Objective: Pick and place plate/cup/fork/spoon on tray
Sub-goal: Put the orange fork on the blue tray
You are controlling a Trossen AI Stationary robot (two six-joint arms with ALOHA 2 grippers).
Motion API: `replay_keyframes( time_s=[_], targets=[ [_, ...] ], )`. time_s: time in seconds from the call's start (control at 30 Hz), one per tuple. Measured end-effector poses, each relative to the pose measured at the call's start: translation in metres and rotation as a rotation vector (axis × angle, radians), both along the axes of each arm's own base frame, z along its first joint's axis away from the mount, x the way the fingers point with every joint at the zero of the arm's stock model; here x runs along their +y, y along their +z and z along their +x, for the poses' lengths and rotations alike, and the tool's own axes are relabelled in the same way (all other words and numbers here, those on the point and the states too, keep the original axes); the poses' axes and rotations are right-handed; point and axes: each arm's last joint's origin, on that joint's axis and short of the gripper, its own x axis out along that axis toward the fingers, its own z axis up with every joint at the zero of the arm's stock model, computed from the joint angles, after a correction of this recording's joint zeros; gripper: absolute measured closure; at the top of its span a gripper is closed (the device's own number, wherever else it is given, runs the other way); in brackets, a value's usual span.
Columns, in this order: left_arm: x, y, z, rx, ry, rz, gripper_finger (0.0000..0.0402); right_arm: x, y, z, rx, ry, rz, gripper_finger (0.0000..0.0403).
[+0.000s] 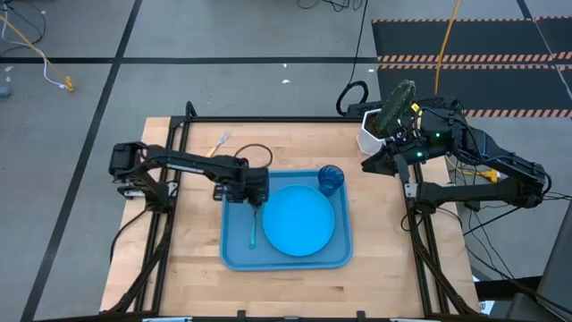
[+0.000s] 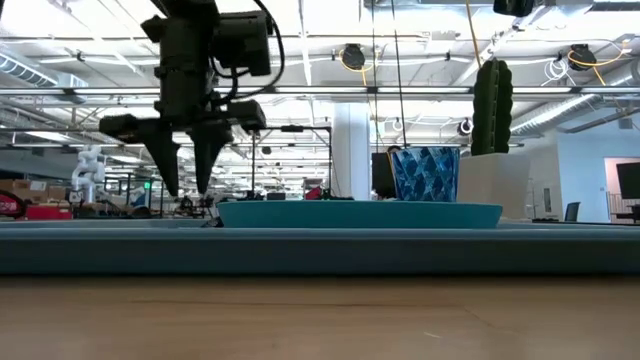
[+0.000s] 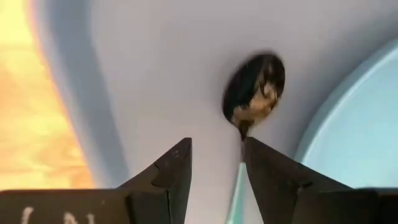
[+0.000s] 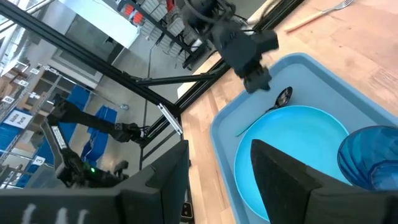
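Observation:
The blue tray (image 1: 234, 255) lies at the table's middle. The sky-blue plate (image 1: 299, 219) rests flat in it, and the dark-blue cup (image 1: 330, 179) stands upright in its far right corner. The spoon (image 3: 255, 87) lies on the tray floor left of the plate; its light-blue handle (image 1: 253, 231) points toward the near edge. My left gripper (image 1: 257, 201) hovers open just above the spoon, its fingers (image 3: 177, 162) on either side of the handle. The orange-handled fork (image 1: 221, 140) lies on the wood at the far left. My right gripper (image 4: 219, 146) waits open and empty at the table's right.
A white pot with a cactus (image 1: 380, 125) stands at the far right, beside my right arm. Bare wood lies left of and in front of the tray. A black frame runs along the table's edges.

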Motion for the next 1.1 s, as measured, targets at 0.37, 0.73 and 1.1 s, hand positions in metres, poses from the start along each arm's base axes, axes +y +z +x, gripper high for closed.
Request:
replay_keyframes(
  time_s=[0.37,0.73,1.1],
  targets=[
    [0.063,0.044,-0.071,0.216,-0.126,0.151,0.0252,-0.003,-0.004,0.009,0.038,-0.028,0.025,0.0236],
    [0.133,0.047,-0.119,0.232,-0.357,0.115,0.0252,-0.01,-0.007,0.021,0.069,-0.155,0.034,0.0236],
    [0.18,0.033,-0.131,0.132,-0.417,0.179,0.0252,-0.014,-0.01,0.024,0.092,-0.264,0.034,0.0236]
  ],
)
